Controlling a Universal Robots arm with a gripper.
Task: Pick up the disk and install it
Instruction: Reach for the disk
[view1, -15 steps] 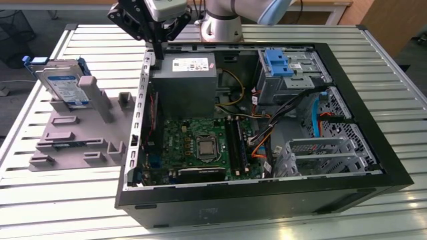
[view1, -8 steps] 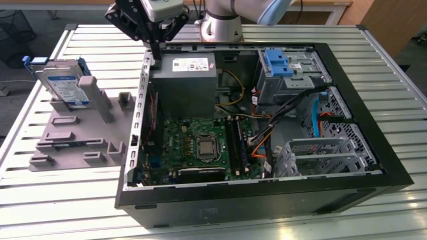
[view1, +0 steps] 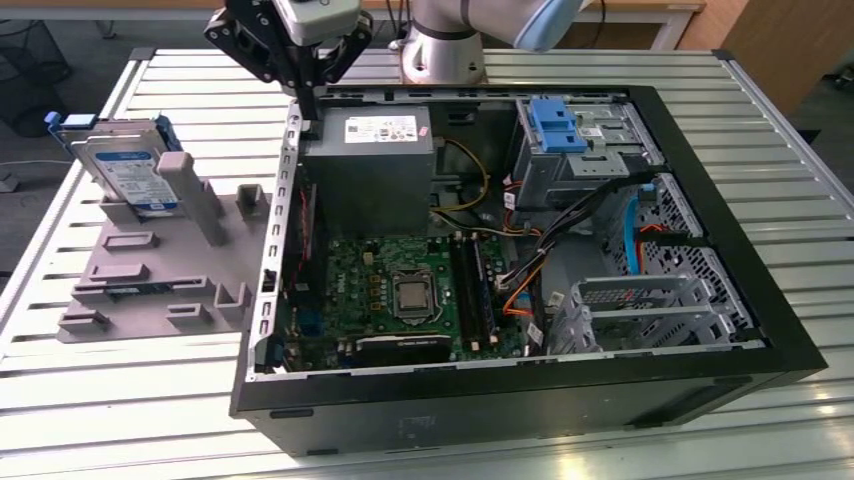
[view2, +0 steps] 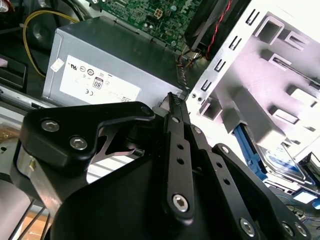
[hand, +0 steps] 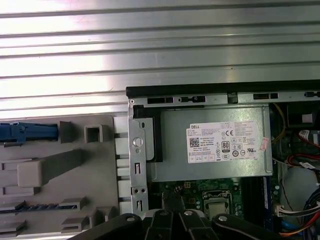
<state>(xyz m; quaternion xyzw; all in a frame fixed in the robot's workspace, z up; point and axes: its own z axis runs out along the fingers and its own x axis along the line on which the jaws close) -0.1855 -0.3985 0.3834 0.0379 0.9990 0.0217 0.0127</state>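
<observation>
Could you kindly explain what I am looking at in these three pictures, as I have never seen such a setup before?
This is one robot arm with a pincer at its end. The exterior view comes from a camera off the arm; both wrist views come from cameras riding on the arm, so black pincer parts show in them. On the slatted metal table lies an open computer case, with a green circuit board and a grey metal box inside. Beside the case, at the exterior view's left, a grey holder carries the disk, standing on edge. The pincer is shut and holds nothing; it hangs over the case's edge near the grey metal box, apart from the disk.
</observation>
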